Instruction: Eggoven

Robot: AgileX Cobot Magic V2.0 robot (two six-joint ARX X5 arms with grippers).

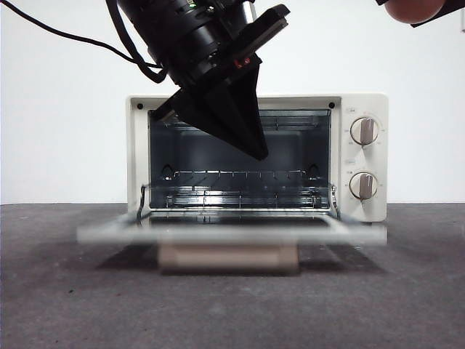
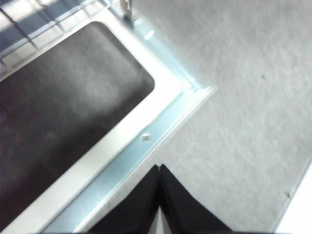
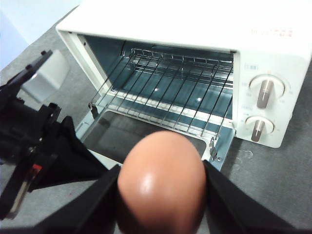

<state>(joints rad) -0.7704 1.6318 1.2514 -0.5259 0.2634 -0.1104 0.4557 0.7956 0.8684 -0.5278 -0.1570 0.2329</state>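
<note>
The cream toaster oven (image 1: 363, 102) stands mid-table with its door (image 1: 232, 233) folded down flat and a wire rack (image 1: 240, 193) inside. My left gripper (image 1: 258, 153) hangs shut in front of the open cavity. In the left wrist view the gripper (image 2: 159, 168) is above the door's metal frame (image 2: 146, 141), near a corner. High at the right, the reddish-brown egg (image 1: 414, 9) is in the air. My right gripper (image 3: 161, 170) is shut on the egg (image 3: 161, 185), above and in front of the oven (image 3: 263, 58). The left arm (image 3: 44, 146) shows beside it.
Two grey knobs (image 1: 363, 131) (image 1: 362, 185) sit on the oven's right panel. Grey table mat (image 1: 232, 305) spreads in front of the door. A black cable (image 1: 73, 36) trails from the left arm at upper left. A white wall stands behind.
</note>
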